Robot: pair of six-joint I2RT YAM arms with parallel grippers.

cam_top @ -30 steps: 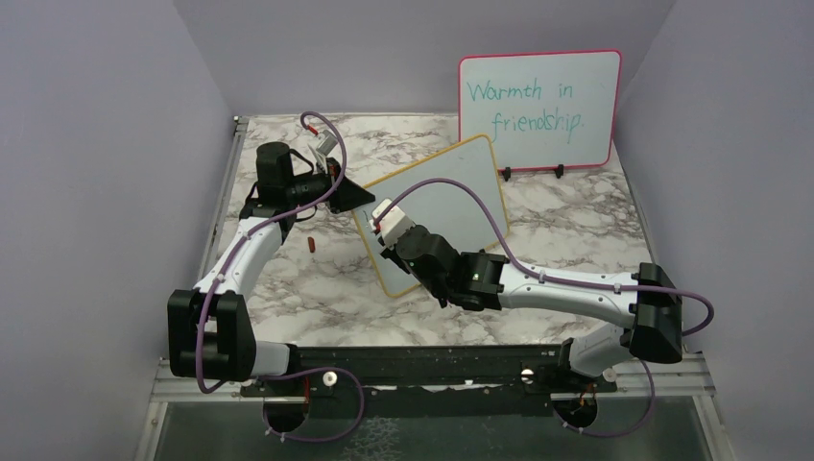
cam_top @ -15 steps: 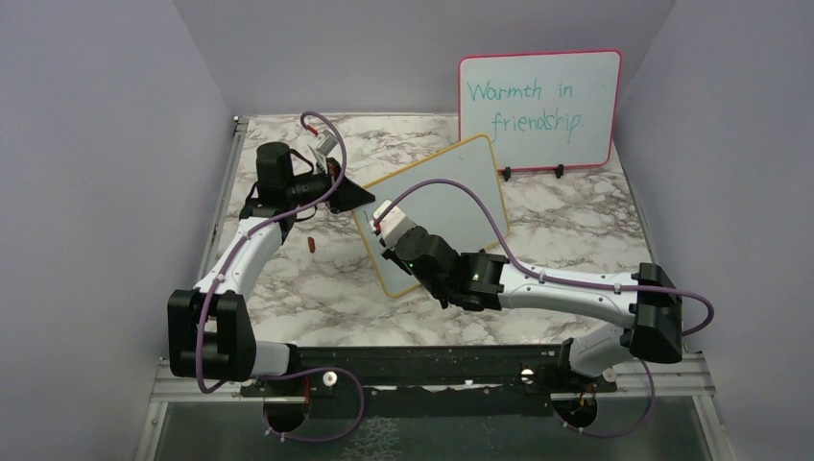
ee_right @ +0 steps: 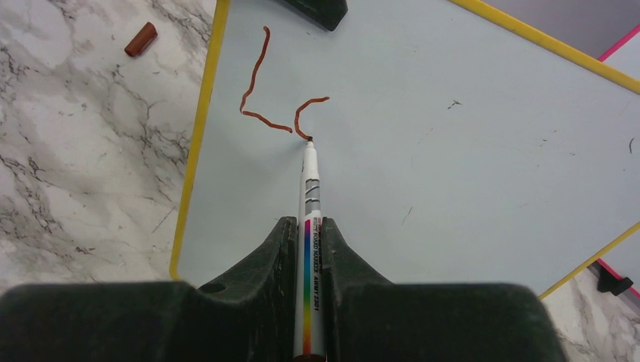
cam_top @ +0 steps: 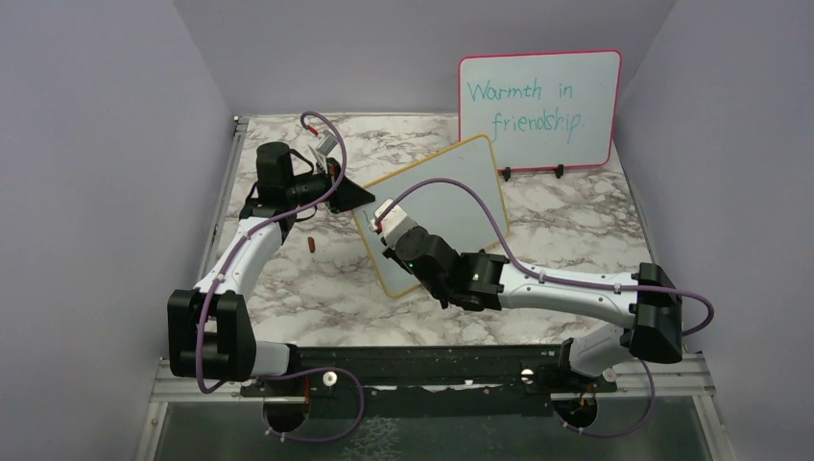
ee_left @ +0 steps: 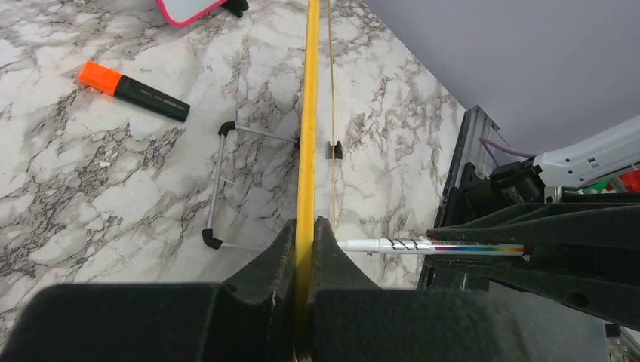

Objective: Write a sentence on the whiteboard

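Note:
The whiteboard [cam_top: 451, 187] with a yellow frame stands tilted at mid-table. My left gripper [cam_top: 357, 197] is shut on its top edge near the left corner, and in the left wrist view the jaws [ee_left: 304, 226] pinch the yellow frame [ee_left: 307, 113]. My right gripper [cam_top: 392, 245] is shut on a white marker [ee_right: 309, 196] with a rainbow stripe. The marker's tip touches the board surface [ee_right: 453, 151]. Of the sentence, a reddish-brown "L" [ee_right: 255, 83] and an unfinished curve [ee_right: 306, 111] show just above the tip. The marker [ee_left: 423, 246] also shows in the left wrist view.
A pink-framed board [cam_top: 538, 106] with teal writing stands at the back right on black clip feet [ee_right: 615, 283]. A small red cap [cam_top: 312, 244] lies left of the whiteboard. An orange-capped black marker [ee_left: 136, 90] and a wire stand [ee_left: 219, 188] lie behind it.
The right gripper with the marker has shifted very slightly along the board. The left arm and the whiteboard have stayed still.

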